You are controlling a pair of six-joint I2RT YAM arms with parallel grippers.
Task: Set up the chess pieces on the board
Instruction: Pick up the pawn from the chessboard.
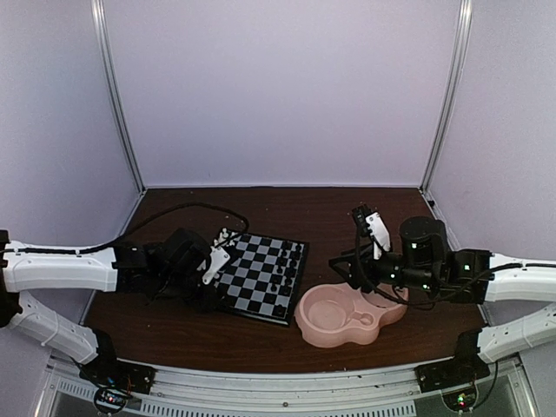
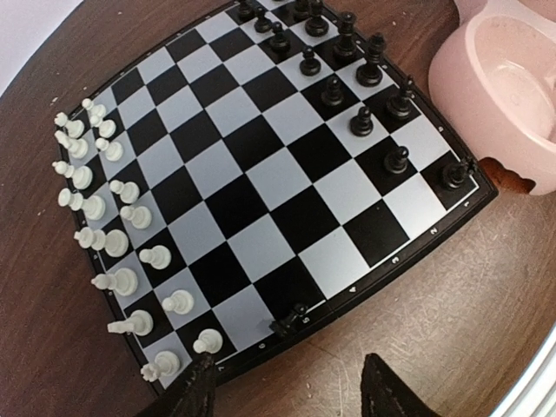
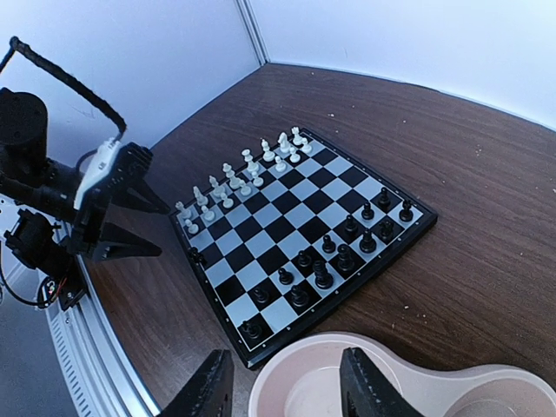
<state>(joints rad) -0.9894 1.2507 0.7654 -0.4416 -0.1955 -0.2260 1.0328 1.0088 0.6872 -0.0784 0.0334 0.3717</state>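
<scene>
From overhead, the left gripper (image 1: 221, 271) is hovering at the side edge of the board (image 1: 258, 276), which is lying just ahead of its fingertips. The right gripper (image 1: 340, 263) is hanging over the pink dish (image 1: 323, 335), with the board lying ahead of it past the dish's rim.

In the left wrist view, this gripper's fingers are standing apart with only bare table between them, so it is grasping nothing. Just ahead of the fingertips, a single black piece (image 2: 291, 320) is lying on its side on the board's nearest border. To the gripper's left, the white pieces (image 2: 130, 213) are standing in two rows along that side. Far ahead and to its right, the black pieces (image 2: 360, 122) are lining the opposite side, also in two rows.

In the right wrist view, the right gripper's fingers are likewise spread and holding nothing, with the dish's rim showing in the gap. The black rows are sitting closest ahead of this gripper. The outer row is showing an empty square beside its corner piece, and the inner row may be missing one too, though that is too small to tell.

The setup is looking close to finished. White is appearing complete, and black is looking short by a piece or two. The toppled piece is probably waiting to be stood in one of those gaps.
</scene>
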